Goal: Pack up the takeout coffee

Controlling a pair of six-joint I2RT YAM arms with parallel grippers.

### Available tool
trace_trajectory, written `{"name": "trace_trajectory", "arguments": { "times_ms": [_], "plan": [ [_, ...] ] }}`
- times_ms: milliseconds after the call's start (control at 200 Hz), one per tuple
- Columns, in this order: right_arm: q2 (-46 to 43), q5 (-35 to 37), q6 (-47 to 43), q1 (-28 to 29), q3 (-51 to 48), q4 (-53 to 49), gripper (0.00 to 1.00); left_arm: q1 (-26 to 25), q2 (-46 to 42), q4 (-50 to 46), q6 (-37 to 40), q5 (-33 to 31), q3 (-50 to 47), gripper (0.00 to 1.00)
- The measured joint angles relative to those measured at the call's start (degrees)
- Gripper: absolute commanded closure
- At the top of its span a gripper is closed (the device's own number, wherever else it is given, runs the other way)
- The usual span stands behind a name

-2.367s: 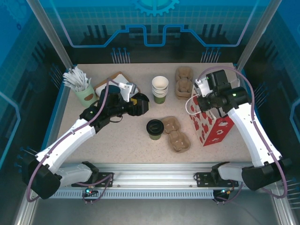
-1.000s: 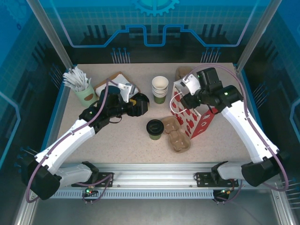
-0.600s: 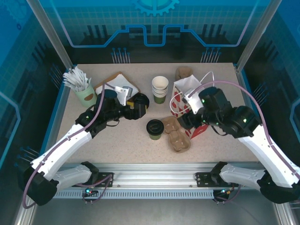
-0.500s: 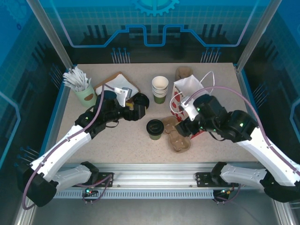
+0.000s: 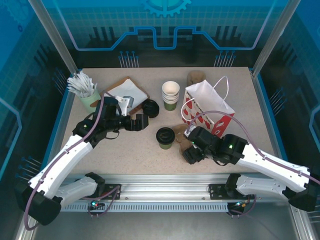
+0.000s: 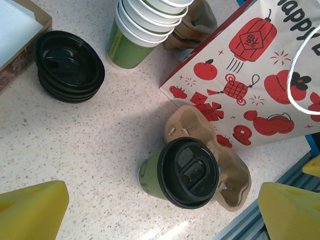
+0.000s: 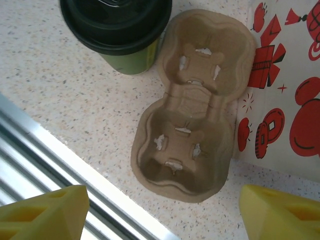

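Left wrist view is showing the small green paper cup with a round black plastic lid standing upright just beside the brown moulded-pulp carrier. The left tool and right tool are both gaping wide, empty. Its light, crushable walls are probably calling for a gentle hold below the lid.
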Motion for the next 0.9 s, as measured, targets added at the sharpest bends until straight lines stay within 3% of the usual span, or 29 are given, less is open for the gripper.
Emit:
{"name": "trace_trajectory", "arguments": {
  "times_ms": [140, 295, 645, 900],
  "plan": [
    [2.6, 1.4, 0.1, -0.7, -2.1, 4.2, 0.28, 0.0, 1.0, -1.9, 1.9, -0.1, 2.1, 0.01],
    [7.8, 1.2, 0.1, -5.1, -3.8, 9.5, 0.34, 0.2, 1.0, -2.6, 3.0, -1.0, 2.1, 0.01],
    [19.3, -2.4, -2.8, -8.2, -4.8, 18.6, 0.45, 1.7, 0.6, -2.1, 3.6, -1.1, 1.2, 0.02],
    [20.6, -4.4, -4.0, -10.3, -4.8, 22.0, 0.50, 2.4, 0.5, -1.9, 3.6, -0.7, 1.2, 0.02]
  ]
}}
